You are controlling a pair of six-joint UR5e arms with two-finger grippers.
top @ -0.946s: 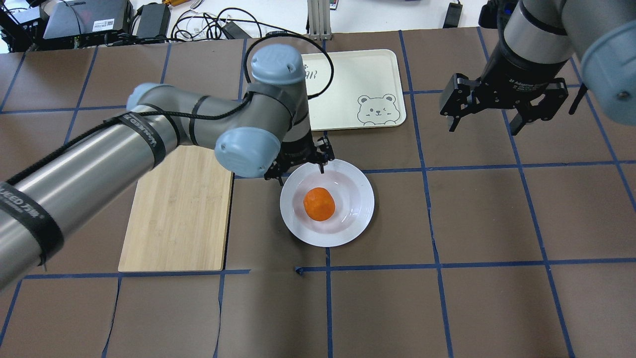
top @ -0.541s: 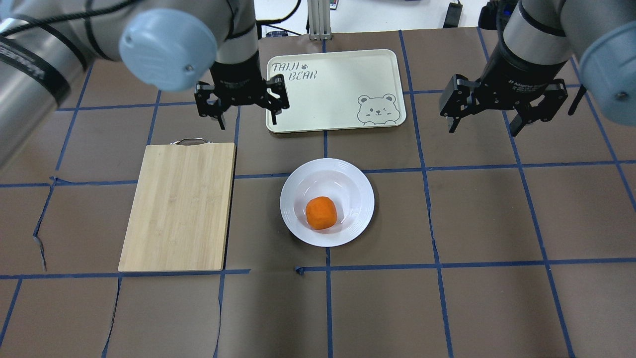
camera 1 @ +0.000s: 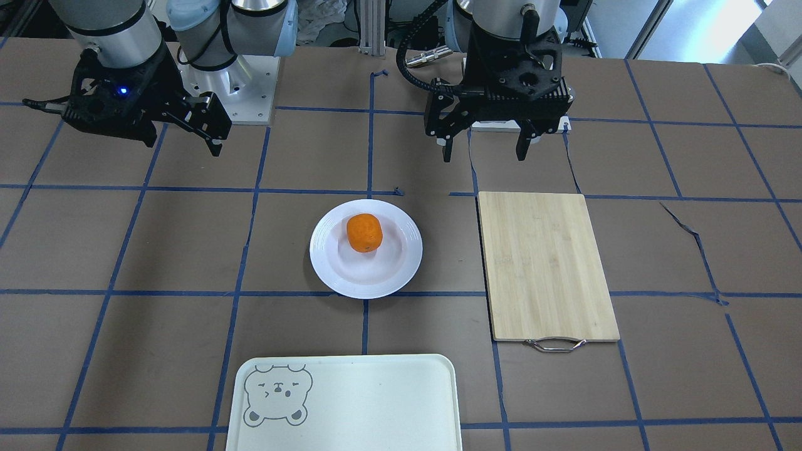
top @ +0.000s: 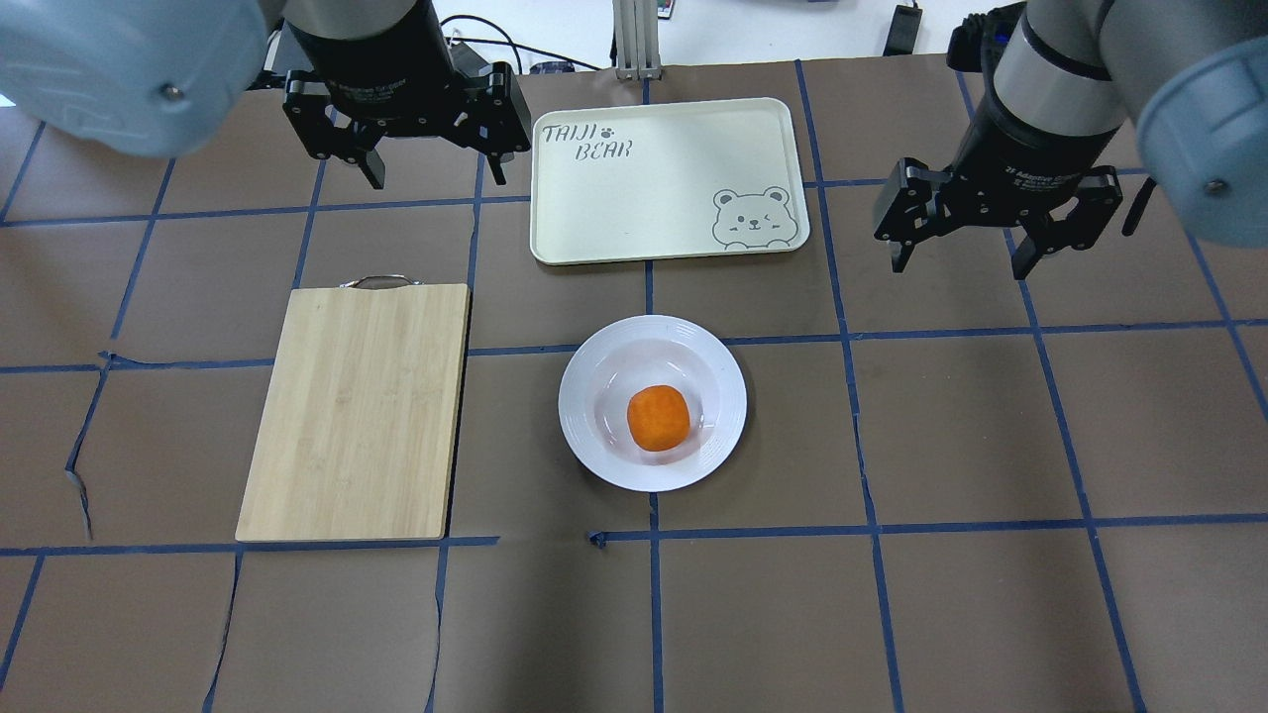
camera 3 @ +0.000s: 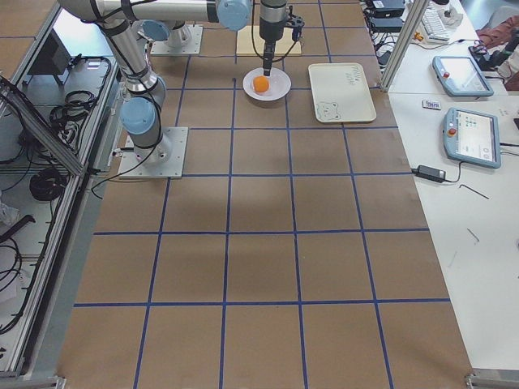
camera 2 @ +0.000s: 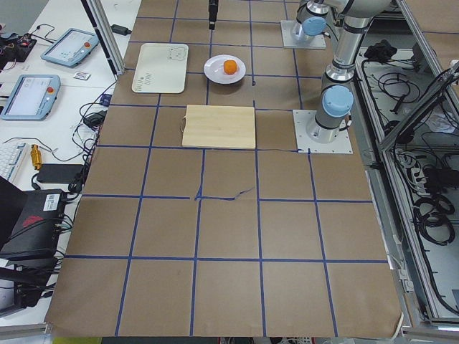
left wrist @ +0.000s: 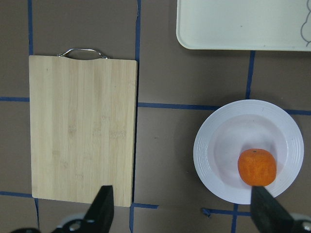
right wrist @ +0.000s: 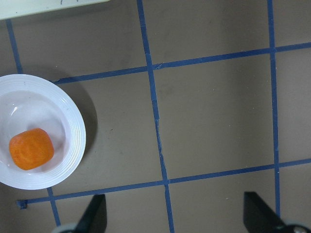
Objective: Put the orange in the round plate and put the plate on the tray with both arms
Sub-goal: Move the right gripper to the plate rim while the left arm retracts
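Note:
The orange (top: 658, 418) lies loose in the sunken centre of the round white plate (top: 728, 396), which rests on the table mid-field. The cream tray (top: 664, 188) with its bear face lies beyond the plate, a small gap between them. My left gripper (top: 436, 180) hangs open and empty high above the table, left of the tray. Open and empty too, my right gripper (top: 959, 267) hovers right of the tray. The left wrist view looks down on the orange (left wrist: 257, 167) in the plate (left wrist: 214, 155); the right wrist view has the orange (right wrist: 31, 148) at its left edge.
A wooden cutting board (top: 357, 411) with a metal handle lies left of the plate. Brown paper with blue tape lines covers the table. Cables and devices sit beyond the far edge.
My left gripper has pulled away from the plate's far rim, risen and moved back to the left of the tray. The orange has rolled slightly right inside the plate. The right gripper has barely moved.

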